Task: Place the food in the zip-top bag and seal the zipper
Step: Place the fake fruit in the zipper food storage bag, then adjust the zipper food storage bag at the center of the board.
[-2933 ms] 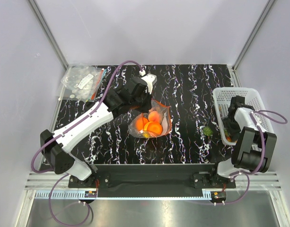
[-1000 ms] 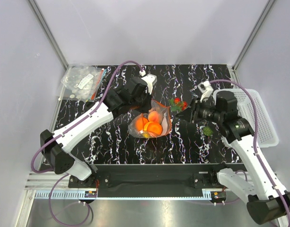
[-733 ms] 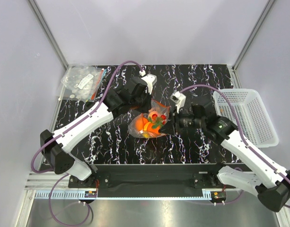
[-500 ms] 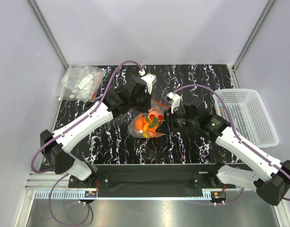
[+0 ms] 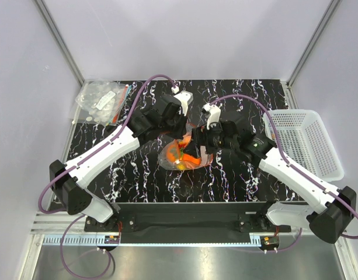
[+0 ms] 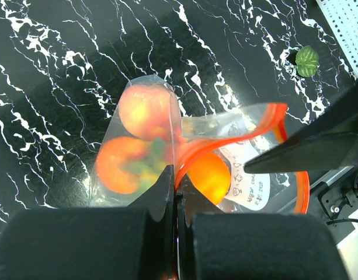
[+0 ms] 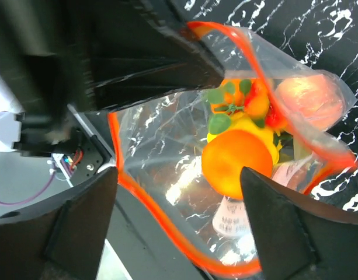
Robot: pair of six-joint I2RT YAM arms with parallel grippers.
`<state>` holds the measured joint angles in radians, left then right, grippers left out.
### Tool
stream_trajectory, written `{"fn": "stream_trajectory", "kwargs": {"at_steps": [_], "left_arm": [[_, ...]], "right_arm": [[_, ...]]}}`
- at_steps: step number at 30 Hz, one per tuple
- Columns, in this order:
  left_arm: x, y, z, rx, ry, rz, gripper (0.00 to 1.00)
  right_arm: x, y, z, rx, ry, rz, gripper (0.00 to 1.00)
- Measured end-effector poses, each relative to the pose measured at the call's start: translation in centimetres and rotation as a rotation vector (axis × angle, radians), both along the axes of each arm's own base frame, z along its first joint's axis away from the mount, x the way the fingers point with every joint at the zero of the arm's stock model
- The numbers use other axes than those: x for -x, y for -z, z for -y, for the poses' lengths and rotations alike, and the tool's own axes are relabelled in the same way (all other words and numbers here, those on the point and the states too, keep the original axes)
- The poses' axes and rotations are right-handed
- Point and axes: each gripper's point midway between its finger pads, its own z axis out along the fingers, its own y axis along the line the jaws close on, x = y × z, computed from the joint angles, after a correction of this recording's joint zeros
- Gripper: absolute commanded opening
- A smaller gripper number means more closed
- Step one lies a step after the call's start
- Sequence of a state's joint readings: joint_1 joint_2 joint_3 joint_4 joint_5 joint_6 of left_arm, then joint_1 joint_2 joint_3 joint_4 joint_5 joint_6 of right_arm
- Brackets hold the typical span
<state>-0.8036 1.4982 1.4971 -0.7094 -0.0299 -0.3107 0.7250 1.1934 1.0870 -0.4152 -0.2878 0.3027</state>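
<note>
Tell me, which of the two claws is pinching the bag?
The left gripper: its jaws are shut on the zipper, while the right gripper stands open over the zip-top bag.

The food (image 7: 237, 157) lies in the zip-top bag (image 6: 208, 125) just ahead of the fingers of the left gripper (image 6: 174, 192), which clamp the zipper (image 6: 277, 111), and between the parted fingers of the right gripper (image 7: 179, 175).

One zip-top bag (image 6: 225, 125), one white basket (image 5: 304, 143), one peach-pink fruit (image 6: 145, 108), one green toy (image 6: 308, 60)

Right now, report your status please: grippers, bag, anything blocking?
Left gripper shut on zip-top bag rim. Right gripper open over mouth. Food inside, zipper unsealed.
</note>
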Motion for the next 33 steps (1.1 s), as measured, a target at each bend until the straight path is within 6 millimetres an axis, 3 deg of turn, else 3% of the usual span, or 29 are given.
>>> {"fn": "stream_trajectory", "kwargs": {"at_steps": [6,14,17,25,28,33], "left_arm": [[-0.1,0.0,-0.1,0.0,-0.003,0.0,0.0],[-0.2,0.0,-0.1,0.001,-0.005,0.0,0.0],[-0.1,-0.1,-0.2,0.001,-0.005,0.001,0.0],[0.1,-0.4,-0.4,0.007,-0.005,0.006,0.0],[0.2,-0.4,-0.6,0.007,-0.005,0.007,0.0],[0.3,-0.5,-0.6,0.008,-0.005,0.006,0.0]], "right_arm": [[0.7,-2.4,1.2,-0.041,0.033,0.041,0.69],[1.1,-3.0,4.5,-0.007,0.189,0.039,0.64],[1.3,-2.5,5.3,-0.01,0.228,0.021,0.64],[0.9,1.5,5.6,0.047,0.316,-0.094,0.55],[0.5,2.8,5.6,0.069,0.344,-0.125,0.41],[0.3,4.1,5.5,0.096,0.358,-0.164,0.0]]}}
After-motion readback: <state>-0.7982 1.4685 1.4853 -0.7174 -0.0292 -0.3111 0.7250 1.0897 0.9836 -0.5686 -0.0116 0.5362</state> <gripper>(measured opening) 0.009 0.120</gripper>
